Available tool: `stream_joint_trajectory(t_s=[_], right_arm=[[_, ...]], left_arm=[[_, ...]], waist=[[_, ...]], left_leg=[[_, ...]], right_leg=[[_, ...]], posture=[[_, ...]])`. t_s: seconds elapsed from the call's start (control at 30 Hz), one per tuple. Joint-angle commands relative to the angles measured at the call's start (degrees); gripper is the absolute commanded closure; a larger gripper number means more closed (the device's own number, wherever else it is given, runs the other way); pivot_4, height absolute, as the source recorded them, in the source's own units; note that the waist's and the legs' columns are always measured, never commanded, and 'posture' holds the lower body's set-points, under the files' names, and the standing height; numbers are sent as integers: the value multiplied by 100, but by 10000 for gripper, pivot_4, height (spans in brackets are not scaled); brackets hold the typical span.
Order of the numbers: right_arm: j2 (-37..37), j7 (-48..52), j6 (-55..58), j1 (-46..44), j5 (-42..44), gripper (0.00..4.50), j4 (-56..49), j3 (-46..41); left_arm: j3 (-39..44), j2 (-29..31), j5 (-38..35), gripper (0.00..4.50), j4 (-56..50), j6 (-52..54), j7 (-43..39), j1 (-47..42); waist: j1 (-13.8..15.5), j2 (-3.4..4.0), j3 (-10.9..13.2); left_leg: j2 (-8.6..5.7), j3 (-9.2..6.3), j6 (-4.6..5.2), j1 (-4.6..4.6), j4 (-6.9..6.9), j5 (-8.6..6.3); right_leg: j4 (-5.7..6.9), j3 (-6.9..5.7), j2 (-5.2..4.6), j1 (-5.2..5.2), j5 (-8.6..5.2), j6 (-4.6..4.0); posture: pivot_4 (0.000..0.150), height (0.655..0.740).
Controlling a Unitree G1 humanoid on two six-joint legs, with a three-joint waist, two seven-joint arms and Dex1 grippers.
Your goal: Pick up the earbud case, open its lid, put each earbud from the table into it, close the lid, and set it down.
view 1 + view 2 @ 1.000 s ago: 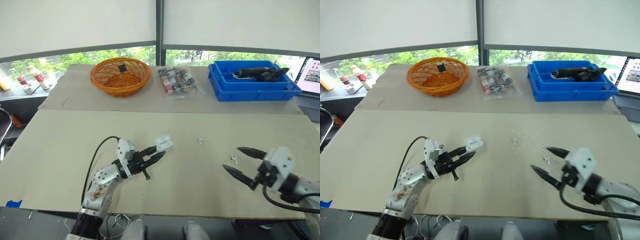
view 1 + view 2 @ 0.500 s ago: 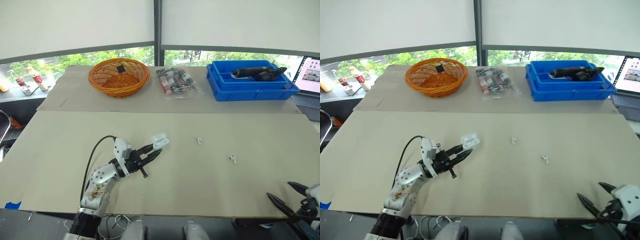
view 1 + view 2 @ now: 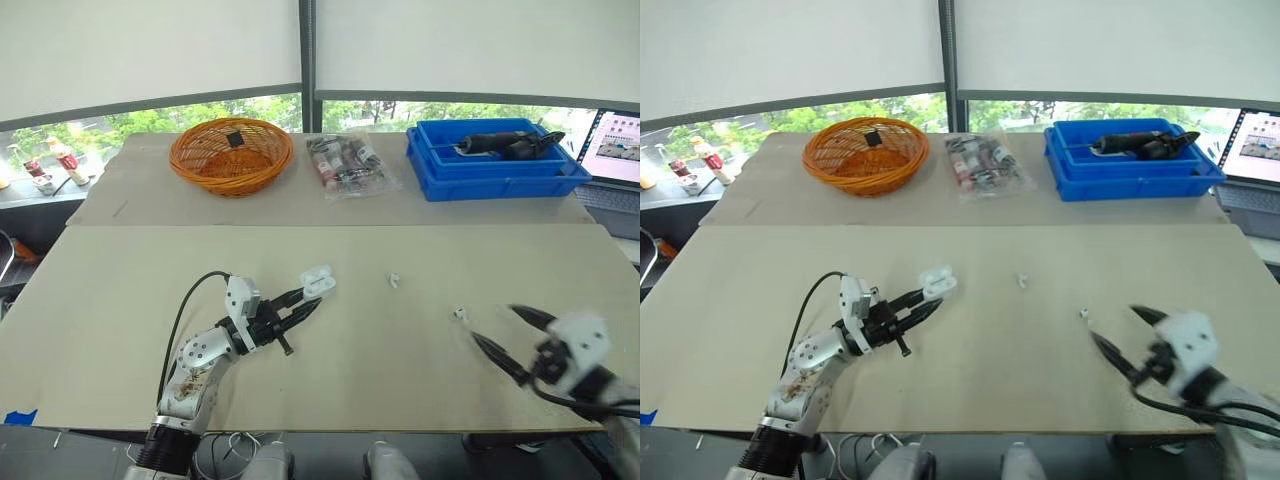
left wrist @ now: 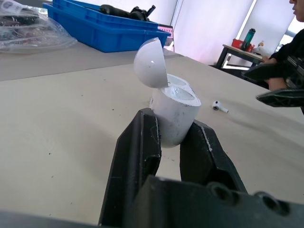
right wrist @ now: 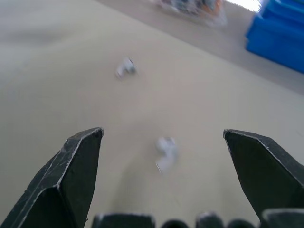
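Holds the earbud case (image 4: 173,111) by its lower body in the left gripper (image 3: 303,302), lid tipped open, left of the table's (image 3: 120,280) middle. Spreads the right gripper (image 3: 495,325) wide at the right side, with one earbud (image 5: 165,149) lying just ahead of the fingertips, untouched, and a second earbud (image 3: 395,280) farther on, between both grippers.
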Motion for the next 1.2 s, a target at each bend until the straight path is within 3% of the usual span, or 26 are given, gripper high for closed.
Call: stream_joint_trajectory(t_s=[0.03,0.17,0.43,0.73,0.83,1.13,1.2], right_arm=[[362,-796,753,-508,-423,0,-390,798],[1082,-1751,1199,-1270,-1032,0,-55,1489],[2147,-2929,1526,-2388,-1657,0,1124,1892],[2637,-3502,1814,-2673,-1857,0,1743,1892],[2742,-3557,2041,-2606,-1801,8065,1667,1873],[2844,-3562,2242,-2639,-1756,39550,1640,1846],[2793,-3458,2287,-2638,-1707,41713,1573,1855]], left_arm=[[42,15,-25,39360,-117,-96,1,-35],[16,17,-14,39360,-143,-70,2,-47],[4,65,10,39360,-173,-43,3,-55],[-55,57,36,39360,-219,-49,40,-18],[-71,53,46,39360,-225,-56,59,0],[-114,35,82,39360,-224,-75,105,48],[-117,32,94,39360,-247,-70,119,79]], waist=[[28,0,0],[33,0,0],[-15,1,-1],[-30,4,-2],[-32,6,-4],[-34,7,-5],[-36,7,-5]], left_leg=[[-2,-1,-1,-3,1,0],[-6,-3,-3,-5,2,2],[-5,-2,-8,-4,0,5],[-5,-2,-9,-1,-1,5],[-4,-1,-8,3,-1,5],[-4,-2,-8,5,-1,5],[-4,-2,-8,6,-2,5]], right_leg=[[-1,-5,-1,0,0,0],[1,-3,-4,-7,0,0],[15,-4,-1,-16,0,-1],[29,-3,-1,-21,1,-1],[31,-3,0,-18,0,-1],[32,-4,0,-16,0,-1],[32,-4,0,-16,0,-1]], posture=[[1500,7400],[1500,7400],[1500,7400],[1500,7400],[1500,7400],[1500,7400],[1500,7400]])
